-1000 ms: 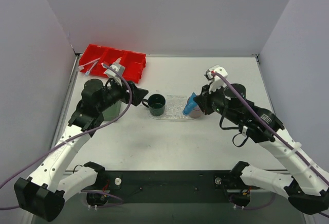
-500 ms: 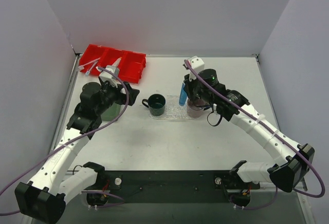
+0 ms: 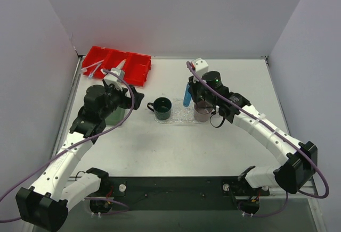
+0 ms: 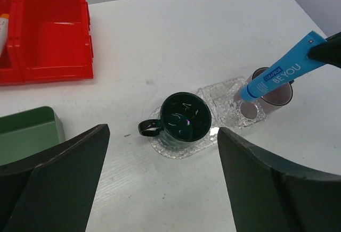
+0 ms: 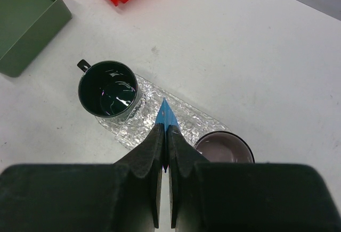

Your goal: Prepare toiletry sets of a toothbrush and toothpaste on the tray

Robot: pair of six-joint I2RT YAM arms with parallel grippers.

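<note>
A bright blue toothpaste (image 3: 187, 94) (image 4: 277, 75) (image 5: 166, 116) tube hangs cap-down, with my right gripper (image 3: 193, 90) (image 5: 167, 130) shut on its flat end. It hovers above the clear bumpy tray (image 3: 182, 114) (image 4: 218, 96) (image 5: 144, 119), over the stretch between a dark green mug (image 3: 162, 108) (image 4: 185, 116) (image 5: 108, 89) and a brownish cup (image 3: 203, 113) (image 5: 224, 148). My left gripper (image 3: 139, 96) (image 4: 162, 131) stands open and empty, left of the mug. Two pale toothbrush (image 3: 93, 68) sticks lie in the red bin's left compartment. A white-grey tube (image 3: 121, 65) lies in its middle one.
The red three-compartment bin (image 3: 139, 64) (image 4: 53, 35) sits at the back left. A dark green square tray (image 4: 26, 131) (image 5: 26, 19) lies under my left arm. Mug and cup stand on the clear tray's two ends.
My right arm swung left and back, carrying the blue tube from beside the cup to above the tray's middle. The left gripper pulled back slightly and stays open.
</note>
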